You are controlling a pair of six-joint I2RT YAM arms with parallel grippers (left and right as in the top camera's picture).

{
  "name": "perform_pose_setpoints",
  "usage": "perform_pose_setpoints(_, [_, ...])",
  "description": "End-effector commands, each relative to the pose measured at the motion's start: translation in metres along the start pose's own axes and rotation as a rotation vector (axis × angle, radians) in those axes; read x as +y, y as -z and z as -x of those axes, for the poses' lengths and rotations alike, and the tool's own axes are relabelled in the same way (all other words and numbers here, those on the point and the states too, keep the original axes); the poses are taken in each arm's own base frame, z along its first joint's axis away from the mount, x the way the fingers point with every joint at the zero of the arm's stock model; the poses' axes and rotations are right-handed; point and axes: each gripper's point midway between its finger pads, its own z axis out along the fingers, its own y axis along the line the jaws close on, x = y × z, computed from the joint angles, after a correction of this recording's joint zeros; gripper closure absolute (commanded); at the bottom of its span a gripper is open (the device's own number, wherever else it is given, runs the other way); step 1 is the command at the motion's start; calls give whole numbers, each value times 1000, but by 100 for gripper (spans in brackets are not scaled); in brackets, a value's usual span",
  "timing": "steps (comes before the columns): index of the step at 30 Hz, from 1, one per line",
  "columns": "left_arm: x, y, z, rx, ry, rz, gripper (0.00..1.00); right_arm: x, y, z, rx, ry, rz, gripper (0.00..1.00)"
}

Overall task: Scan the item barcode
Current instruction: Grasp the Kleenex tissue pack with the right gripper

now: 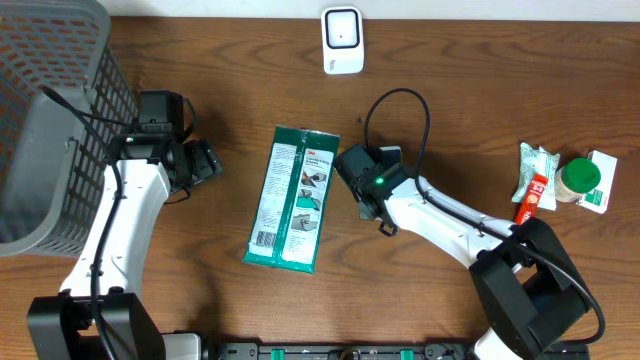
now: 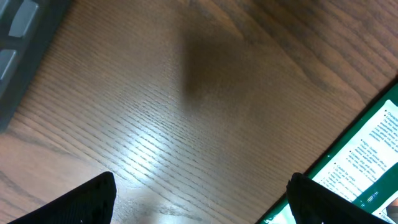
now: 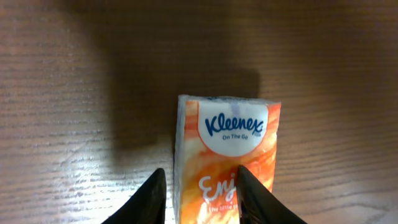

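Kleenex pack (image 3: 227, 143) sits on the wooden counter (image 1: 230, 60) between the fingers of the right tool (image 3: 200, 171); whether they have clamped it, I cannot tell. A grey basket (image 1: 50, 120) fills the far-left corner. A green packet (image 1: 290, 200) lies flat just left of that tool. The left tool (image 1: 205, 160), released and empty, hovers on the packet's other side. A white scanner (image 1: 342, 40) stands at the far edge.
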Motion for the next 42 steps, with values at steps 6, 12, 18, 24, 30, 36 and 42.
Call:
perform_pose_setpoints(6, [3,2,3,-14,1,12,11,-15,-5,-6,-24,-5,-68,71])
perform_pose_setpoints(12, [3,2,3,-14,1,12,11,-17,-6,-10,-11,18,-77,78])
perform_pose_setpoints(18, [3,2,3,-14,1,12,11,-16,-7,-12,-2,59,-73,73])
perform_pose_setpoints(24, [3,2,3,-14,1,12,11,-19,-11,-22,19,68,-79,73])
perform_pose_setpoints(30, [3,2,3,-14,1,12,11,-27,-19,-38,49,116,-99,87])
perform_pose_setpoints(36, [3,2,3,-14,1,12,11,-25,2,-24,43,222,-88,99])
perform_pose_setpoints(42, [3,2,3,-14,1,12,11,-20,44,0,26,247,6,99])
